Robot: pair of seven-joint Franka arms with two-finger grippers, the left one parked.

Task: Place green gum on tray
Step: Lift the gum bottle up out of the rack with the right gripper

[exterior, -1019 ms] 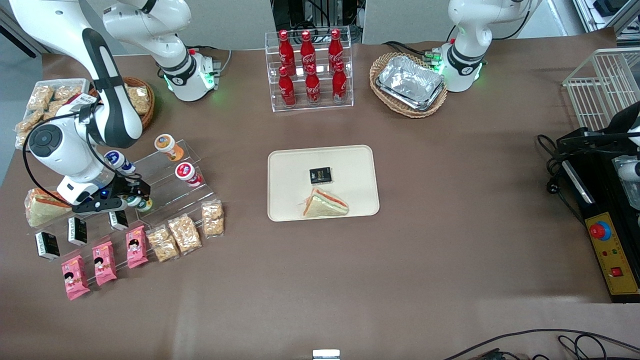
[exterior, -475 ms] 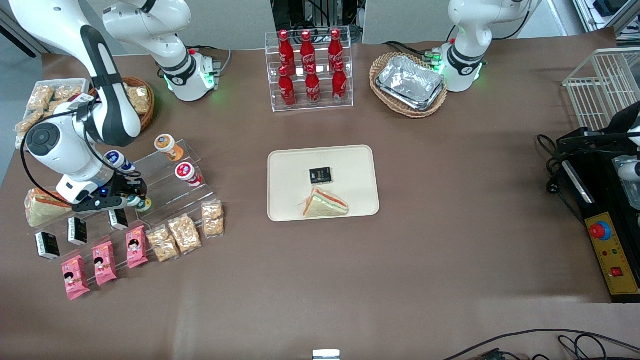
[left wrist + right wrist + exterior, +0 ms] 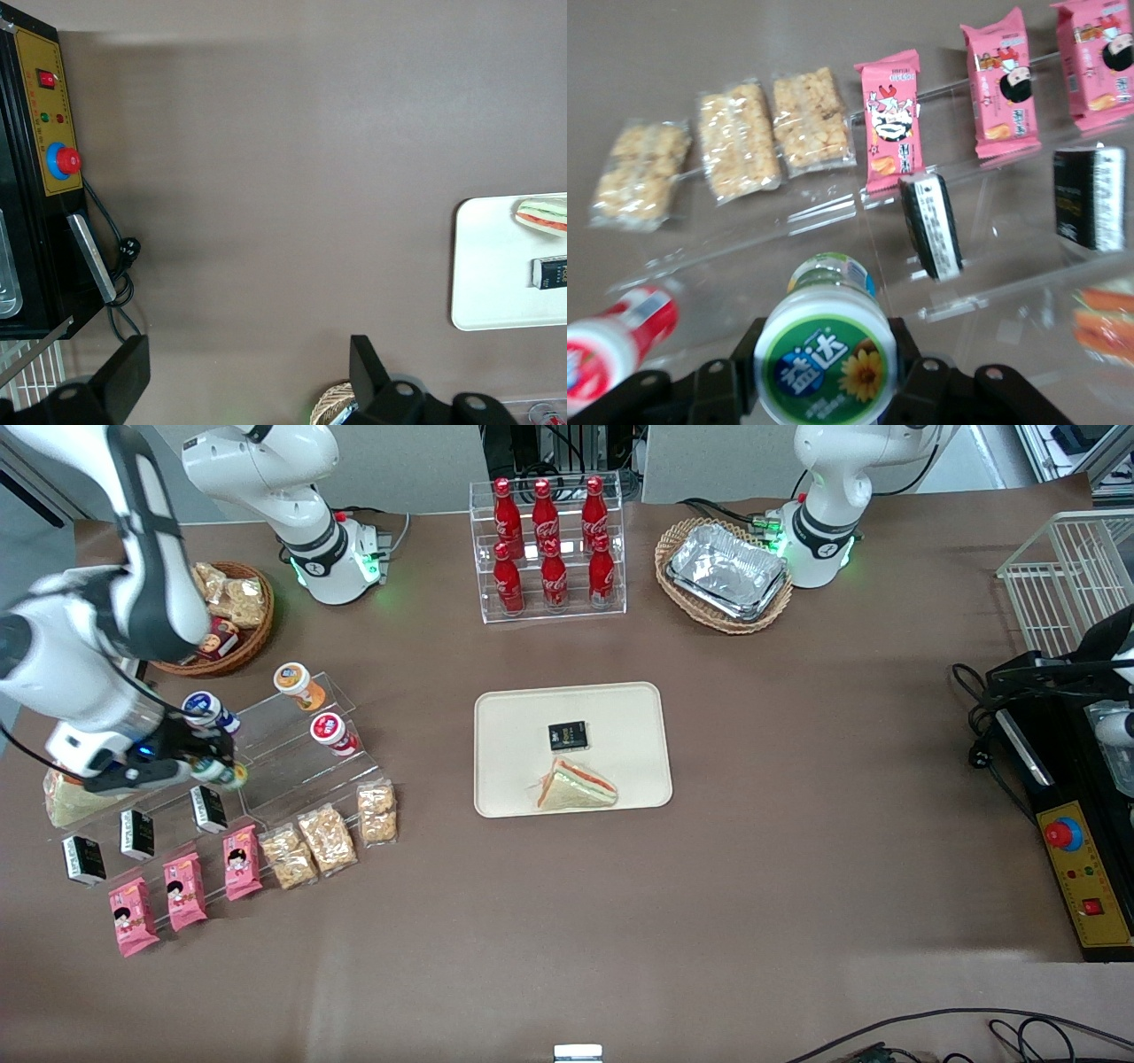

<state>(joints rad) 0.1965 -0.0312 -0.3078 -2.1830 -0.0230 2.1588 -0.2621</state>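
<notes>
Gripper [image 3: 208, 766] is above the clear stepped rack [image 3: 292, 748] at the working arm's end of the table. The wrist view shows the fingers [image 3: 912, 376] pressed against either side of the gum [image 3: 826, 359], just under its white cap, so I read this as a firm pinch on the bottle. The cap faces the wrist camera, which means the bottle lies along the camera's line of sight, gripped across its round body. I think that is the sensible hold: the sides are the only faces narrow enough for two fingers.

In the front view the gum [image 3: 221, 772] shows as a small green-and-white shape at the fingertips, clear of the rack step. Judged from this, it is lifted off the shelf, not resting on it.

The red bottle [image 3: 332, 732] and blue bottle [image 3: 205, 710] sit on the rack close by. The black packs [image 3: 930, 226] stand on the lower step nearer the front camera.

The tray [image 3: 505, 717] lies well apart, mid-table, already carrying a sandwich [image 3: 576, 786] and a black pack [image 3: 568, 734]. The bare tray surface toward the working arm looks to me the easiest landing spot. Transfer has not yet begun; I would guess the task is roughly a third done.
</notes>
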